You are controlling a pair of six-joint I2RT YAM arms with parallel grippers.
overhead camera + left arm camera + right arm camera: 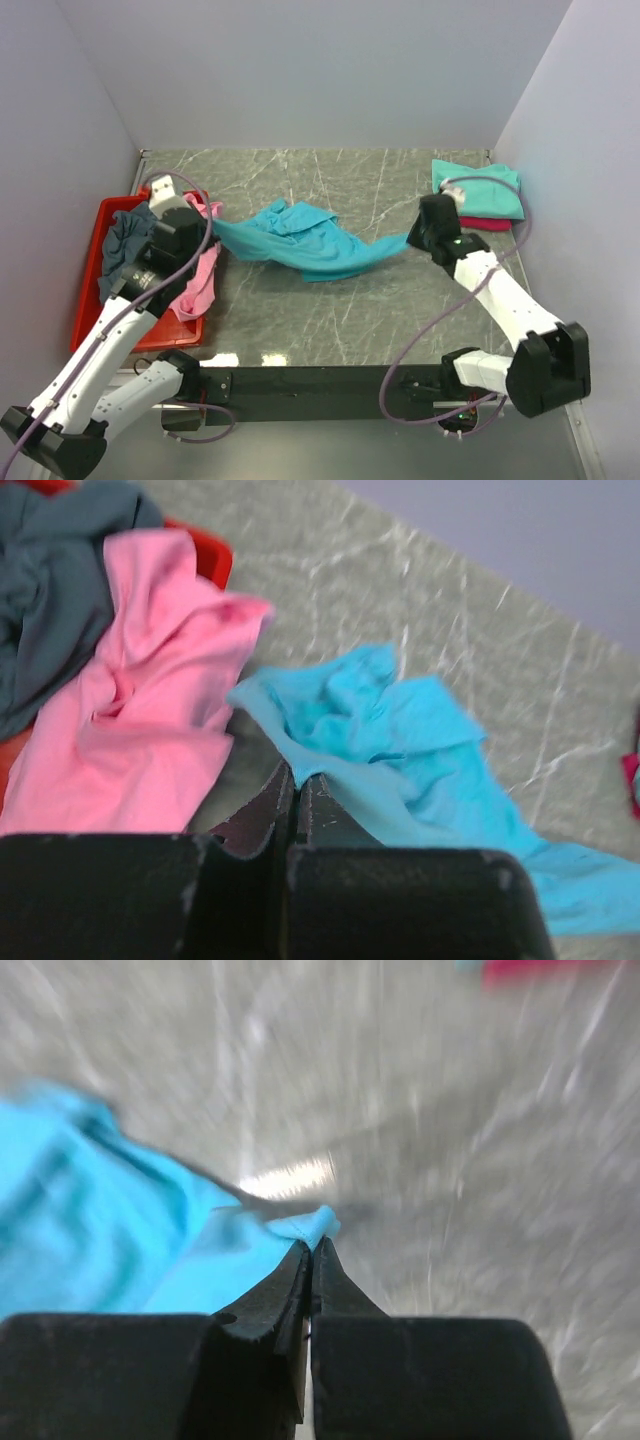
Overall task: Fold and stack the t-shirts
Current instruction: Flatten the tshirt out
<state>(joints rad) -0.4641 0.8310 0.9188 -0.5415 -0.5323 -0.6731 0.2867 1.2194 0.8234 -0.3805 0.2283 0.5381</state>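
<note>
Now we see the blue shirt (300, 242) stretched long, left to right (left gripper (296, 778) and right gripper (313, 1248) each pinch an end), over a grey table (330, 320); pale walls (300, 70).

Turquoise shirt (300, 245) stretched mid-table, pink (203, 275), grey (125, 240) crumpled left, mint (485, 190) atop crimson (490, 223)

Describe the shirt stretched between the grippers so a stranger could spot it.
On the grey marble table, look between the red tray at left and the folded pile at far right. The turquoise shirt stretches there, pinched by the left gripper and right gripper. Unlike the pink shirt draped over the tray, it is bright turquoise and spread out.
</note>
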